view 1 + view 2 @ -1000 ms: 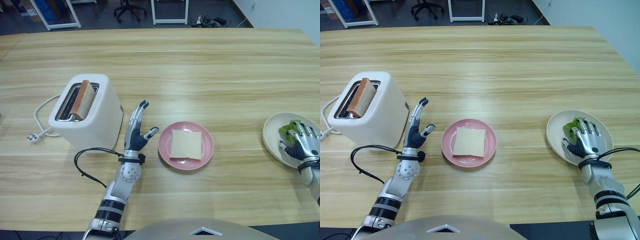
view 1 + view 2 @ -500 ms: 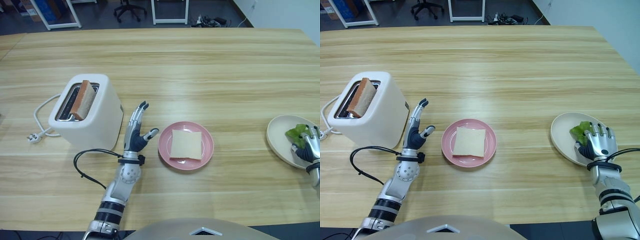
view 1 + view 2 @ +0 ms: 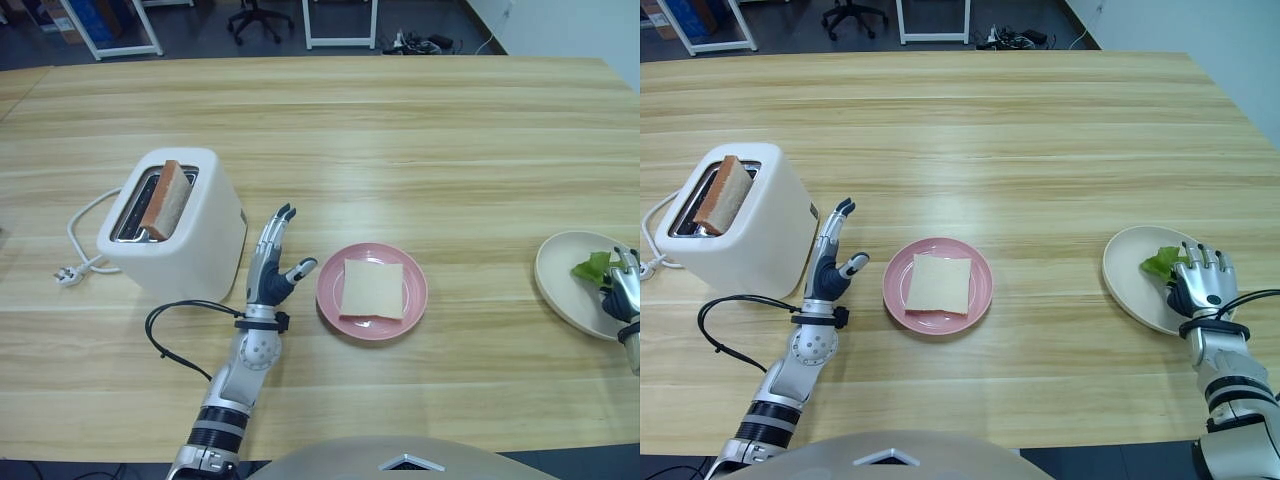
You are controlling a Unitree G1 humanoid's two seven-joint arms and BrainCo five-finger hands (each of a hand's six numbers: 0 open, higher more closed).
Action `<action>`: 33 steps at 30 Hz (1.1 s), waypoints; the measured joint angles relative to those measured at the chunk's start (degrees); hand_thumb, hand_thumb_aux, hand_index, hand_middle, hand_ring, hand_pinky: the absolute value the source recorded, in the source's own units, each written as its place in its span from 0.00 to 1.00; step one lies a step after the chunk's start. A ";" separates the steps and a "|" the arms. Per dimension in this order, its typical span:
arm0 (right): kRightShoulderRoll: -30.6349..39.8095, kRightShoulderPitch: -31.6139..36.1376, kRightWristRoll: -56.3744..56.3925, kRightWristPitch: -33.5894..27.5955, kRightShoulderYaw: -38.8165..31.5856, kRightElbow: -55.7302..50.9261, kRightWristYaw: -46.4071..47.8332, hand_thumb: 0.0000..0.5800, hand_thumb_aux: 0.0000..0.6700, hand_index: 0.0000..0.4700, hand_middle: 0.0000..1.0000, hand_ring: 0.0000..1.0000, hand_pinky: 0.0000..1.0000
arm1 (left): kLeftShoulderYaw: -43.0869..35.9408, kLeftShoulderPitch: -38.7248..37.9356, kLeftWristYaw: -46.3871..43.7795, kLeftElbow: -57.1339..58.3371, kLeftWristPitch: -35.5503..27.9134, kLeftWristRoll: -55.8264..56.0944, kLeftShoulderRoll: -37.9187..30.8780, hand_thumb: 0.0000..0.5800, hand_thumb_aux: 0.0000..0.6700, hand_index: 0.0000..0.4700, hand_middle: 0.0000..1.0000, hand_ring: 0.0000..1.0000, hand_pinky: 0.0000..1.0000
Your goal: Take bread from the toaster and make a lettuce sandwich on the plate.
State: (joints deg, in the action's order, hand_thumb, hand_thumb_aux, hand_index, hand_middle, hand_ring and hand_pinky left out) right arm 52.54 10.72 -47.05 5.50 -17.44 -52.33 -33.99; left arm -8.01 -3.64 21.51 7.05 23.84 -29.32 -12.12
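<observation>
Lettuce (image 3: 1158, 263) lies on the beige plate (image 3: 1125, 282) at the right of the bench (image 3: 1040, 150) against my right hand (image 3: 1200, 285), grip I can't tell; looks light, limp, easily torn, so I'd pinch gently by a thicker part, left hand (image 3: 830, 270) spread and empty between toaster (image 3: 750, 235) and pink plate (image 3: 895, 290).

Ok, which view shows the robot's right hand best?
The right eye view: the right hand sits whole at the cream plate, next to the lettuce. The left eye view catches just part of it at its right edge.
</observation>
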 measured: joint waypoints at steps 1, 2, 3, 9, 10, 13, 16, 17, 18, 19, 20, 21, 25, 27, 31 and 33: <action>0.37 -0.94 0.40 -0.22 0.39 2.29 0.06 1.00 1.00 1.00 0.00 0.00 0.00 | 0.00 -0.01 -0.01 -0.08 -0.01 0.00 0.00 0.00 0.00 0.00 0.00 0.00 0.00; 0.73 -2.35 0.95 -0.70 1.37 5.68 0.25 1.00 1.00 1.00 0.00 0.00 0.00 | 0.03 -0.05 -0.01 -0.17 -0.02 -0.01 0.00 0.00 0.00 0.00 0.00 0.00 0.00; 1.18 -4.09 1.18 -1.52 2.54 9.99 0.56 1.00 1.00 1.00 0.00 0.00 0.00 | 0.03 -0.05 0.00 -0.22 0.00 0.01 0.01 0.00 0.00 0.00 0.00 0.00 0.00; 1.57 -11.91 1.48 -5.58 9.26 38.61 3.71 1.00 1.00 1.00 0.00 0.00 0.00 | 0.03 0.01 0.23 -0.18 0.12 0.01 0.07 0.00 0.00 0.00 0.00 0.00 0.00; 1.38 -12.66 1.27 -6.30 10.21 43.92 4.77 1.00 1.00 1.00 0.00 0.00 0.00 | 0.09 0.01 0.27 -0.06 0.11 0.05 0.07 0.00 0.00 0.00 0.00 0.00 0.00; -3.10 -10.41 -0.41 -6.44 8.74 55.73 9.23 1.00 1.00 1.00 0.00 0.00 0.00 | 0.14 0.33 0.34 0.76 0.18 0.15 0.35 0.00 0.00 0.00 0.00 0.00 0.00; -9.54 -4.46 -3.26 -5.04 3.63 58.41 12.79 1.00 1.00 1.00 0.00 0.00 0.00 | 0.24 1.24 0.41 1.76 0.37 0.25 0.73 0.00 0.00 0.00 0.00 0.00 0.00; -11.35 -3.05 -4.10 -4.79 2.18 58.47 13.59 1.00 1.00 1.00 0.00 0.00 0.00 | 0.24 1.44 0.42 2.09 0.48 0.27 0.83 0.00 0.00 0.00 0.00 0.00 0.00; -13.81 -1.39 -5.00 -4.22 0.46 58.16 14.47 1.00 1.00 1.00 0.00 0.00 0.00 | 0.25 1.67 0.42 2.49 0.60 0.32 0.95 0.00 0.00 0.00 0.00 0.00 0.00; -15.33 -0.25 -5.87 -3.75 -0.83 57.76 14.91 1.00 1.00 1.00 0.00 0.00 0.00 | 0.26 1.77 0.42 2.75 0.67 0.41 0.98 0.00 0.00 0.00 0.00 0.00 0.00; -17.02 1.11 -6.41 -3.51 -2.10 56.99 15.31 1.00 1.00 1.00 0.00 0.00 0.00 | 0.30 1.84 0.42 3.05 0.72 0.73 0.98 0.00 0.00 0.00 0.00 0.00 0.00; -18.45 2.29 -7.18 -3.29 -3.13 56.19 15.61 1.00 1.00 1.00 0.00 0.00 0.00 | 0.33 1.90 0.43 3.21 0.77 0.89 1.02 0.00 0.00 0.00 0.00 0.00 0.00; -25.00 5.32 -10.06 -1.15 -9.34 51.59 16.48 1.00 1.00 1.00 0.00 0.00 0.00 | 0.40 2.26 0.44 4.14 1.11 1.19 1.34 0.00 0.00 0.00 0.00 0.00 0.00; -25.75 5.00 -11.18 -0.06 -11.46 49.64 16.82 1.00 1.00 1.00 0.00 0.00 0.00 | 0.39 2.26 0.45 4.20 1.14 1.19 1.44 0.00 0.00 0.00 0.00 0.00 0.00; -25.69 0.45 -12.55 1.87 -14.27 48.84 17.23 1.00 1.00 1.00 0.00 0.00 0.00 | 0.39 2.26 0.44 4.21 1.16 1.19 1.51 0.00 0.00 0.00 0.00 0.00 0.00; -25.38 -1.92 -12.97 2.90 -15.54 49.08 17.84 1.00 1.00 1.00 0.00 0.00 0.00 | 0.40 2.26 0.45 4.23 1.16 1.18 1.54 0.00 0.00 0.00 0.00 0.00 0.00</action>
State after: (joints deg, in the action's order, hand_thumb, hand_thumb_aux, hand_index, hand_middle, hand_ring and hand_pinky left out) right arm 27.16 8.79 -60.02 8.40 -32.98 -3.25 -16.15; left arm -7.61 -1.38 21.96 11.27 25.00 -28.14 -10.58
